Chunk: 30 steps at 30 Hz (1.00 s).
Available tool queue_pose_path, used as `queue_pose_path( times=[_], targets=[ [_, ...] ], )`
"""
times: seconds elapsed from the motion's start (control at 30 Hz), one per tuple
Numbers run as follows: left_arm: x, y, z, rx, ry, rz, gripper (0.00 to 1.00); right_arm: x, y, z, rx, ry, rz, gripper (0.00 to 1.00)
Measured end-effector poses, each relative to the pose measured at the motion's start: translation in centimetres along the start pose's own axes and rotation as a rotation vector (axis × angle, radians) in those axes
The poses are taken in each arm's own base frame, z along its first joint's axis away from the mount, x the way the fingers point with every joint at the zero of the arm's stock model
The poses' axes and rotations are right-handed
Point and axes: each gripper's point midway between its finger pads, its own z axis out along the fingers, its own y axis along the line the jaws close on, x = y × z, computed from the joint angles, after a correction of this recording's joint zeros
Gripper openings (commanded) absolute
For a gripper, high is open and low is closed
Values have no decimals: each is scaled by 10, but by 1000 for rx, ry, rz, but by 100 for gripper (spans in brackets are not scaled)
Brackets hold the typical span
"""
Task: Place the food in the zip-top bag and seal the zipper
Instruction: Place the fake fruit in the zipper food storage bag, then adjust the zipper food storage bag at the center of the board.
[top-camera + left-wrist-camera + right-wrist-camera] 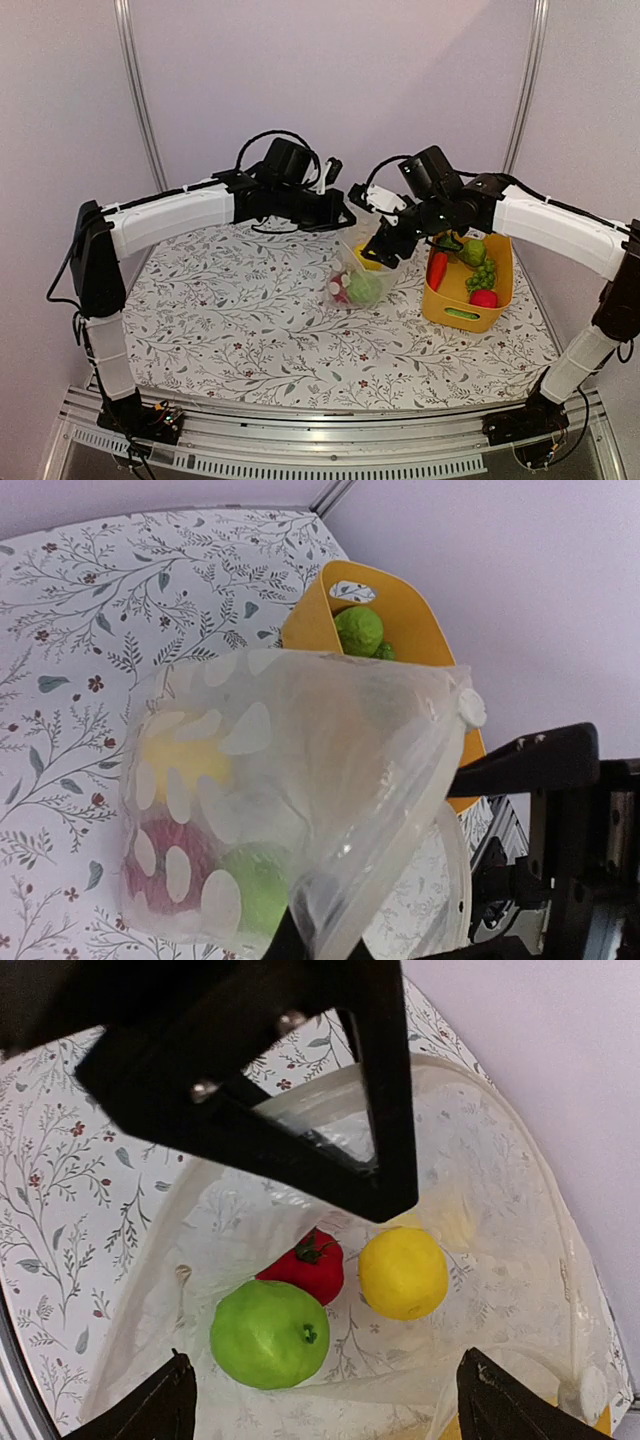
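Right wrist, bag [500, 1160], one apple [268, 1333], one lemon [403, 1272]

Soft, even, fairly bright light fills all three views with only faint shadows, the top view slightly hazy, small glints of glare on the zip-top bag [300, 740] at lower centre, near edges blurred in both wrist views

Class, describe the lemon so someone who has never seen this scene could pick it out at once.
Start at the flower-patterned table and find the clear, white-dotted zip-top bag held open near its middle. Three toy foods lie inside; the lemon is the plain yellow ball, beside a red fruit and a larger green apple.
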Motion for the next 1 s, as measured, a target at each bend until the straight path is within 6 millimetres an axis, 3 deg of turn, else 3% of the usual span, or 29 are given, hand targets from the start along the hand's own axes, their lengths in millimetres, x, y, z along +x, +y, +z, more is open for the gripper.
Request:
queue_pose_path(
  times=[0.23, 0.37, 0.53, 0.7, 0.9, 1.0],
  targets=[
    [-5, 8, -2, -4, 1, -4, 5, -14, 35, -60, -178, -124, -103, 73],
    [-6, 6, 1, 4, 11, 15, 6, -7, 53, -73, -254, -137, -201, 69],
    [-3, 8, 2, -6, 29, 32, 6, 10, 69, -67, -304, -102, -306, 68],
    [-1, 10, 2, -13, 40, 45, 6, 14, 92, -54, -327, -75, -416, 65],
    [0, 12, 1, -19, 47, 56, 9, 36, 113, -22, -331, 35, -494, 49],
    [0, 14, 0, -25, 54, 63, 18, 41, 109, -10, -303, 71, -501, 28]
  ],
)
